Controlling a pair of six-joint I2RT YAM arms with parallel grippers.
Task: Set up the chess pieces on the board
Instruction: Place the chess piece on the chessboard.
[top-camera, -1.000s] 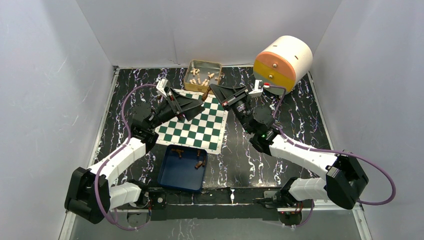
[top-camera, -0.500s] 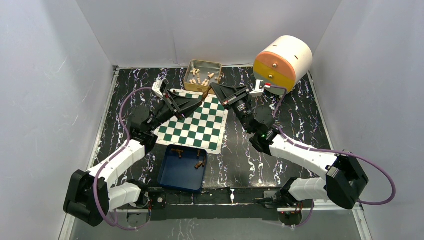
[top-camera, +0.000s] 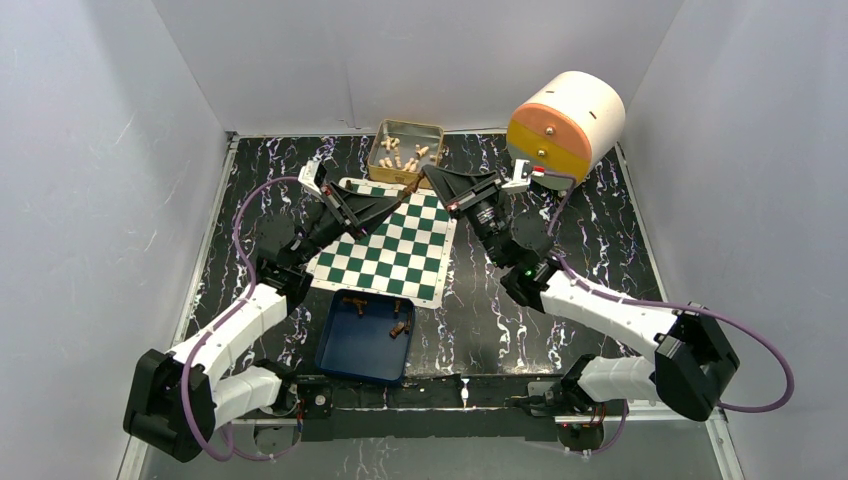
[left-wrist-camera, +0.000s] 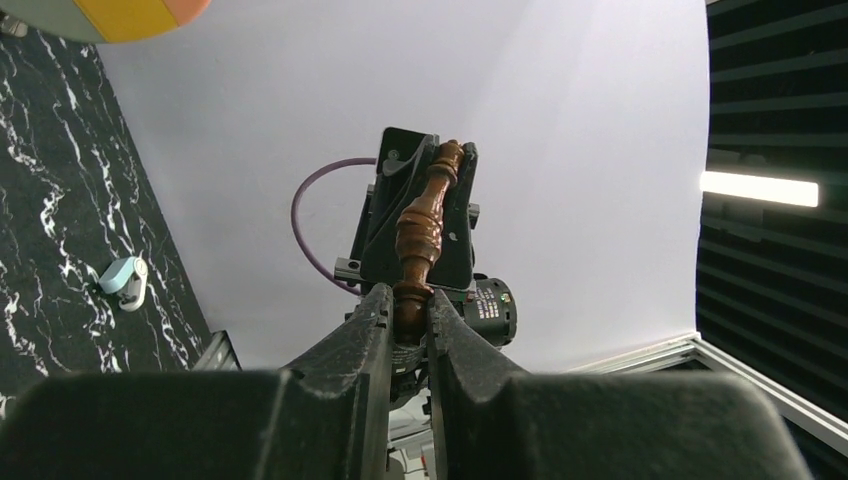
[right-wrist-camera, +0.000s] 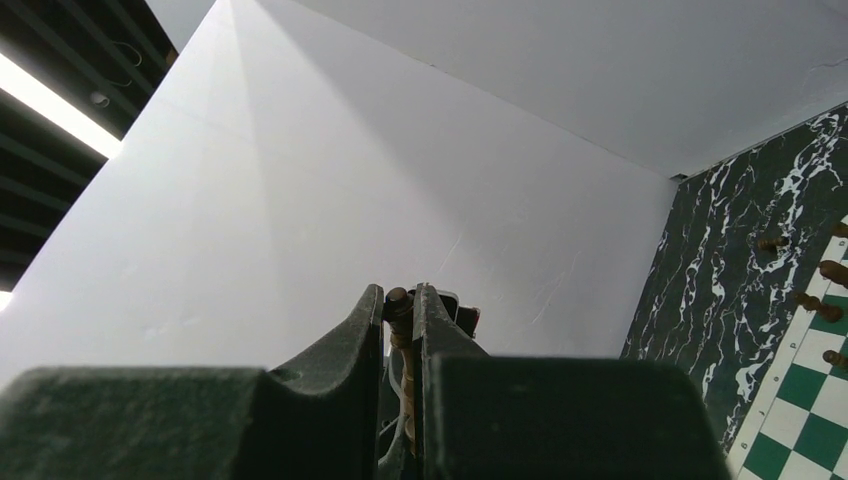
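Two pincers share one dark piece above the board's far edge: left pincer clamped on its base, right pincer closed on its top. Several more pieces lie in the blue tray, just beside the board's near edge.

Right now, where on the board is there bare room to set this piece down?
The board's near rows, just beyond the tray, look bare from above. Crowded: the far edge by the tin, where the left gripper and right gripper both clamp the piece, and one edge lined with pieces in the right wrist view.
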